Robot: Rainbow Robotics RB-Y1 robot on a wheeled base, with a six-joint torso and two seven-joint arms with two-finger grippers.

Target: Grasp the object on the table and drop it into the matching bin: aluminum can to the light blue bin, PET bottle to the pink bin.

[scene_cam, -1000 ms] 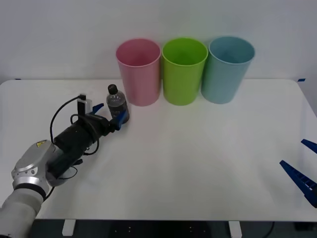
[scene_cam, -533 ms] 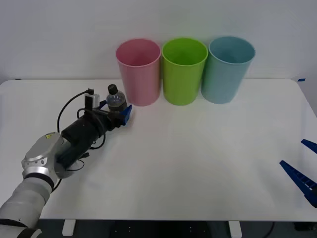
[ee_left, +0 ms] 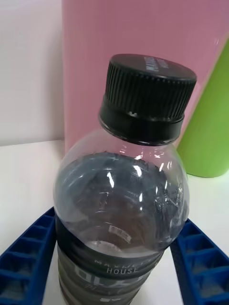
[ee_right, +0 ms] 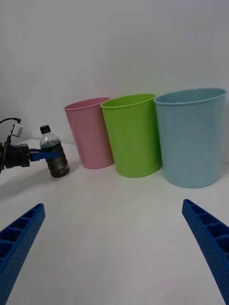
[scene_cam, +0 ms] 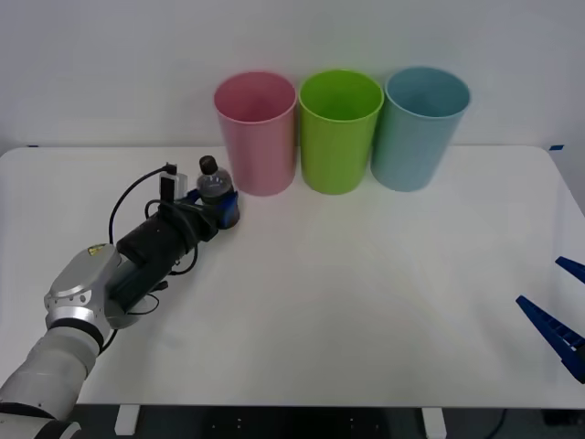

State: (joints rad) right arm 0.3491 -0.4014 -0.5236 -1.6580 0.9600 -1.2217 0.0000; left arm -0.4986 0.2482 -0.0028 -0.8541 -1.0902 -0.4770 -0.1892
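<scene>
Blue ribbed fingers (ee_right: 205, 248) of the right gripper (scene_cam: 562, 311) spread wide at the table's (scene_cam: 366, 302) near right edge, holding nothing. Farther out on the left, the left gripper (scene_cam: 218, 208) is closing around the bottle (scene_cam: 216, 187) at its label band — one finger on each side, cap upright, base on or just above the table. Just beyond the bottle stands the pink bin (scene_cam: 257, 131), then the green bin (scene_cam: 340, 130) beside it, and the light blue bin (scene_cam: 420, 126) at the row's right end.
</scene>
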